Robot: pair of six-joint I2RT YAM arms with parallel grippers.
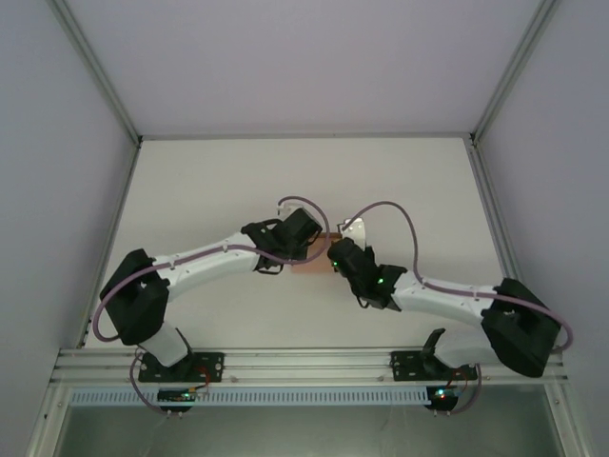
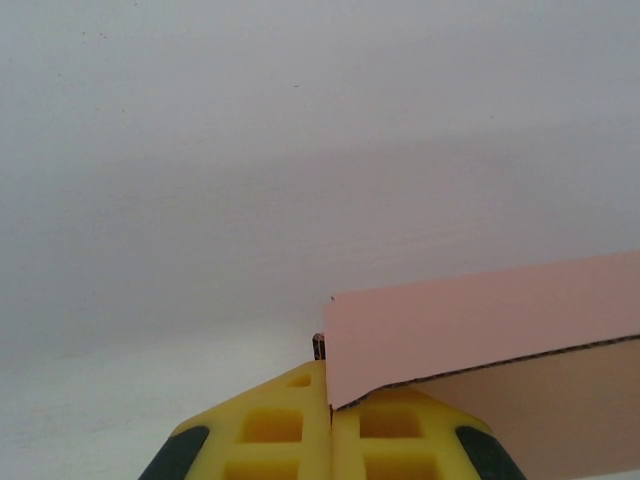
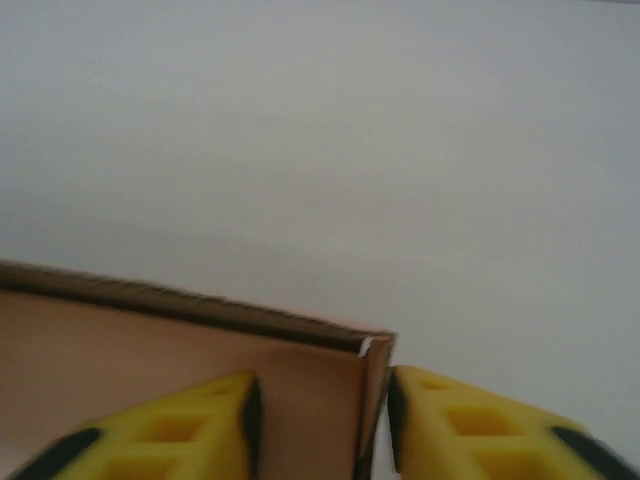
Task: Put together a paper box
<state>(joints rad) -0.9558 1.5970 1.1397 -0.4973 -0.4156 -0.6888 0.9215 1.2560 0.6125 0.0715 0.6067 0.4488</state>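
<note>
– While both arms meet mid-frame in the top view, where is the paper box [image 1: 310, 263]?
– On the desk [image 1: 285, 181] between them, centre of frame.
– And the left pincer [image 2: 330, 390]?
– Closed flat on a corner of the box wall, bottom centre of its view.
– And the right pincer [image 3: 322, 400]?
– Narrowly parted, its 2 fingers [image 3: 200, 430] astride a wall, 1 inside the box.

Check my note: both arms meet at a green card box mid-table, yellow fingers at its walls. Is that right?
No. The box is salmon-pink, not green; the left wrist view shows it best. The left arm and the right arm do meet at it mid-table, yellow fingers at its walls.
</note>
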